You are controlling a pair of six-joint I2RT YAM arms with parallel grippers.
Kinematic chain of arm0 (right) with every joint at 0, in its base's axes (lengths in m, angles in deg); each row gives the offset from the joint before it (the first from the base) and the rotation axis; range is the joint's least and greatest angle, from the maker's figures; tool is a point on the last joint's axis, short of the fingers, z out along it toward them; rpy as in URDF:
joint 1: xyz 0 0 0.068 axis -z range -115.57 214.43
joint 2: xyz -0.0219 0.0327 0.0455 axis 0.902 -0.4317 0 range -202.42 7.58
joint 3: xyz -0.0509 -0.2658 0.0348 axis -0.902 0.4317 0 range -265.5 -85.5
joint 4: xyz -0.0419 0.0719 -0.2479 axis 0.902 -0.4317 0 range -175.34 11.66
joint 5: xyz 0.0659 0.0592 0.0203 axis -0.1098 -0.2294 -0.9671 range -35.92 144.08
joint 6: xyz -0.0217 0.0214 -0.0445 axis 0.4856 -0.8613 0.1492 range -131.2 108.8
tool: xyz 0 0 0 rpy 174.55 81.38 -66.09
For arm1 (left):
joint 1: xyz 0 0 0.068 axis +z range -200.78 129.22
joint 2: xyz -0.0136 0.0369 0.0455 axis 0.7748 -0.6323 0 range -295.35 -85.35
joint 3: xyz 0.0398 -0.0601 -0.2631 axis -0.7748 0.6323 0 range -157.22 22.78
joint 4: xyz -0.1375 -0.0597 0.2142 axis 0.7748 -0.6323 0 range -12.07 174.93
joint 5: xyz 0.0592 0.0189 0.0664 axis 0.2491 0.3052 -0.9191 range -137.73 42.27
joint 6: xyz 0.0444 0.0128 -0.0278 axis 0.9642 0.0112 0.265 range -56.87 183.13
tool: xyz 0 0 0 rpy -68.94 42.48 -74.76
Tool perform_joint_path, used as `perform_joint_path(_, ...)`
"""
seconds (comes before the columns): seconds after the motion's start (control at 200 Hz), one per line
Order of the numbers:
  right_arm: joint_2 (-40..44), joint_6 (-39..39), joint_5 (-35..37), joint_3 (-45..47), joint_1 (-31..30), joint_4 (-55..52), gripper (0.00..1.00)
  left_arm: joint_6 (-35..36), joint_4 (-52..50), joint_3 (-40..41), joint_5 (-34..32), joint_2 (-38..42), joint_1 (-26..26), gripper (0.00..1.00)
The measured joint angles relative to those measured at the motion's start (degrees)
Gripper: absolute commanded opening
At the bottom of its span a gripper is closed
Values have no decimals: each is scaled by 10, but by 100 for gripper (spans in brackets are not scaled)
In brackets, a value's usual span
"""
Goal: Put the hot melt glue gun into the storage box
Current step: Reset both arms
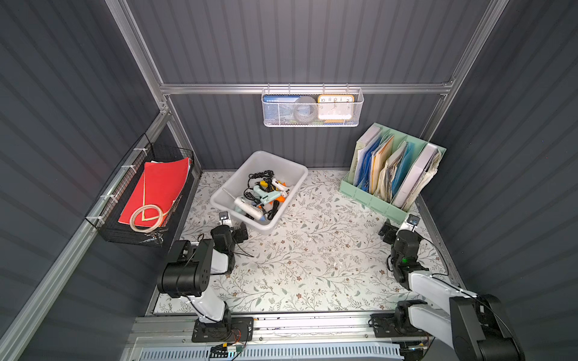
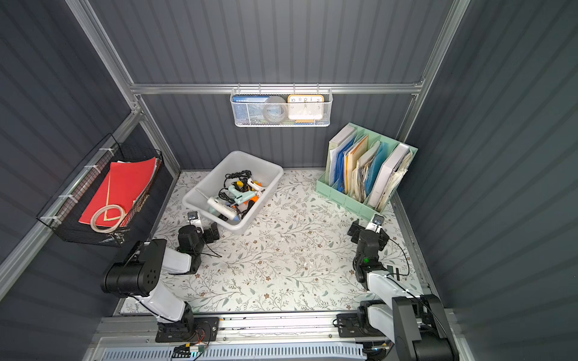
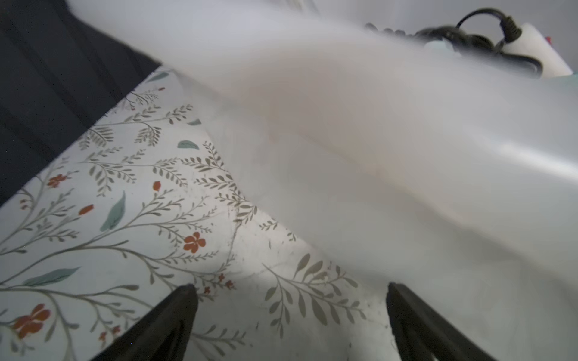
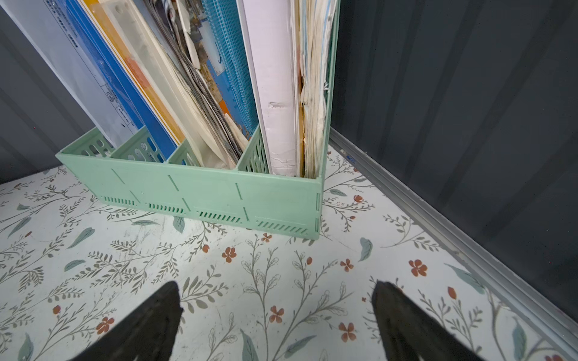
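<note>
Mint glue gun (image 1: 266, 195) in storage box (image 1: 272, 162), top views.

walls: dark grey ribbed panels (image 1: 312, 40) | frame: aluminium rail (image 1: 219, 89) across far wall | floor: floral tabletop (image 1: 312, 265) | far: white mesh basket (image 1: 281, 120) on rail | left: black wire basket (image 1: 125, 234) | far right: mint-green file organiser (image 1: 366, 200)

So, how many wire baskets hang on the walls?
2. A white basket hangs on the back rail; a black basket hangs on the left wall. None seems hidden.
</note>
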Motion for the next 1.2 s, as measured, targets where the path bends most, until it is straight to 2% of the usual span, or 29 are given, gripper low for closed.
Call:
perform_joint_path(0.31,-75,18,-69,0,28,100,99,1,-26,-51,45,-4,32,100)
perform_joint_path(0.61,-259,30,-163,-10,42,236,99,-9,-45,-57,47,-4,35,100)
perform_joint_path(0.725,-251,40,-202,-24,46,215,99,-13,-50,-60,38,-4,35,100)
perform_joint_path(0.861,-241,52,-250,-103,52,145,99,-17,-52,-60,35,-4,35,100)
perform_joint_path(1.201,-245,52,-252,-104,51,131,99,-19,-52,-60,26,-4,35,100)
